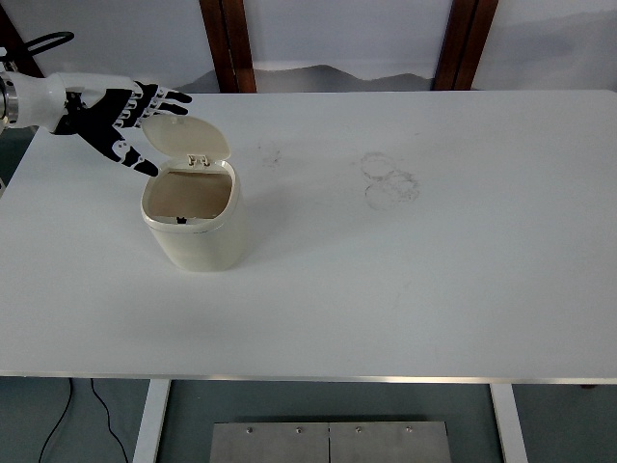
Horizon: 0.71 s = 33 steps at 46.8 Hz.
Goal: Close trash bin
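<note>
Bin open, hand at the lid.
You've got the trash bin on the table's left side, lid tipped up behind; looks light, hinged plastic, so push the lid top. Left hand just behind it, fingers spread, holding nothing.

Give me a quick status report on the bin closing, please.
Left hand open, fingers spread, beside the raised lid. Trash bin open, lid upright. Right hand out of view. Nothing blocking.
</note>
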Tool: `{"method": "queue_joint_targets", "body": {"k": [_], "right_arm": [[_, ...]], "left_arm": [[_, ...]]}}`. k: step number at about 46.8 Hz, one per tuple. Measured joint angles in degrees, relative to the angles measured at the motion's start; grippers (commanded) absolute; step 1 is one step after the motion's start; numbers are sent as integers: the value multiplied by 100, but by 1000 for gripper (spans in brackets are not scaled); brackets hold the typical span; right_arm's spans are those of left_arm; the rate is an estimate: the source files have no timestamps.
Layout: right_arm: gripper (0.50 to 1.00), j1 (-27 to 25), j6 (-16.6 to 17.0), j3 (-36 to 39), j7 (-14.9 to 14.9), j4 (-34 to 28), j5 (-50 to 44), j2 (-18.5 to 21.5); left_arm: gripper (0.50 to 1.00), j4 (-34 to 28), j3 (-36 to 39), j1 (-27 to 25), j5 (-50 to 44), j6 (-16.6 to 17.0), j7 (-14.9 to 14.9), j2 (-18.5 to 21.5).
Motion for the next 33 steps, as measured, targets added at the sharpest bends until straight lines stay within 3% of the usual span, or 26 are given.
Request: {"method": "queue_joint_targets", "body": {"k": [24,33], "right_arm": [[995,0,0,1,0,1,0,0],[995,0,0,1,0,0,0,1]], "left_arm": [[1000,-930,5,-118,3,-2,11,44],[1000,-1192,85,-113,11,-2,202,74]]}}
